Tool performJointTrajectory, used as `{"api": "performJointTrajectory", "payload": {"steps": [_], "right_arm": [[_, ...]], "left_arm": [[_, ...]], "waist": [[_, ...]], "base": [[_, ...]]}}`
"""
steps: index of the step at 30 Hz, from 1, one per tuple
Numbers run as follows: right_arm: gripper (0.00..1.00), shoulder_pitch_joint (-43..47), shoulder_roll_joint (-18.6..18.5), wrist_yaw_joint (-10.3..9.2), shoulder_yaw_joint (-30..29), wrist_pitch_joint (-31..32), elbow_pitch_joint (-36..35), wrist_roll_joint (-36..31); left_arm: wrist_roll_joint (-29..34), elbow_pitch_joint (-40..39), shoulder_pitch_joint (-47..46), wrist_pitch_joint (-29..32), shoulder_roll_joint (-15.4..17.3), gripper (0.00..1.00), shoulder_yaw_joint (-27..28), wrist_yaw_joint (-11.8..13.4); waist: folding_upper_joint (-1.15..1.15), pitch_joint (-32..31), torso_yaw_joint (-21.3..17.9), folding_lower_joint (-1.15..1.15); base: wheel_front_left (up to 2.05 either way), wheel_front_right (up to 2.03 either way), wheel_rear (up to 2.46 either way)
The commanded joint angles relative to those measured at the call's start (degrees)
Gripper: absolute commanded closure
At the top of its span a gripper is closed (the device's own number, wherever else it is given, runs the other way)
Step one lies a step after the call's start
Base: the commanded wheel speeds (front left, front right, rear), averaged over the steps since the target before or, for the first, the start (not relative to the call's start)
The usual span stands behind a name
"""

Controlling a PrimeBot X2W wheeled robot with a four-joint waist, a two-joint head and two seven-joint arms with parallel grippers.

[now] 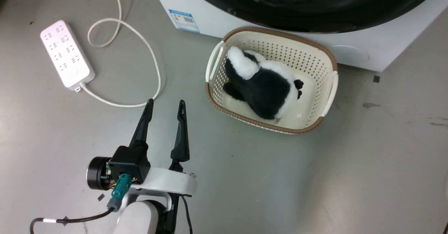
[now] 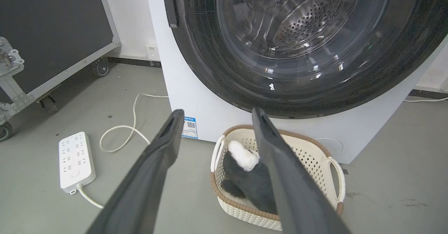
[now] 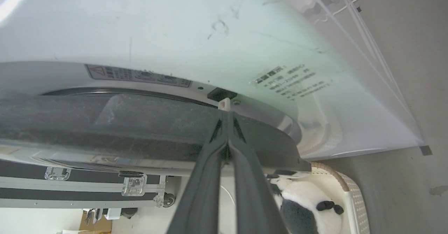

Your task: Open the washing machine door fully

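The washing machine (image 1: 385,48) is a white box at the top of the head view, with the lower arc of its glossy black washing machine door (image 1: 315,13) showing. In the left wrist view the door (image 2: 210,69) faces me, steel drum visible through its glass. My left gripper (image 1: 166,103) hangs open over the floor, left of the basket, with nothing between its fingers (image 2: 217,111). My right gripper (image 3: 225,115) is shut, tips at the door's dark rim (image 3: 105,122) by a pale latch hook, a narrow gap showing to the white front (image 3: 175,27).
A cream perforated basket (image 1: 280,31) holding a black-and-white plush (image 1: 262,87) stands on the floor right below the door. A white power strip (image 1: 66,54) and its looped cable (image 1: 150,52) lie to the left. A black wheeled case (image 2: 52,27) stands further left.
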Motion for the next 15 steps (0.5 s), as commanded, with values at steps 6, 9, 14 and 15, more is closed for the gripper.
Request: {"api": "performJointTrajectory", "payload": {"steps": [6, 9, 14, 15], "right_arm": [[1.00, -7.9, -0.9, -0.02, -6.5, 3.9, 4.1, -0.6], [1.00, -11.3, -1.0, -0.03, -10.2, 7.5, 6.5, -1.4], [1.00, -12.3, -1.2, -0.03, -13.1, 10.9, 8.1, -3.0], [1.00, -12.2, -1.2, -0.03, -13.9, 11.7, 8.3, -3.2]], "left_arm": [[-1.2, 0.0, -1.5, -1.3, 0.1, 0.00, -1.8, 1.0], [-1.7, 0.0, -2.1, -1.8, 0.1, 0.00, -2.6, 1.5], [-1.9, 0.3, -2.7, -2.3, 0.1, 0.00, -3.0, 1.9], [-2.0, 0.4, -2.8, -2.4, 0.1, 0.00, -3.0, 2.0]], "waist": [[0.00, 1.9, 1.8, -0.01], [0.00, 2.9, 2.5, -0.01], [0.00, 3.0, 2.9, -0.01], [0.00, 2.8, 3.0, -0.01]], "base": [[0.00, 0.00, 0.00], [0.00, 0.00, 0.00], [0.00, 0.00, 0.00], [0.00, 0.00, 0.00]]}}
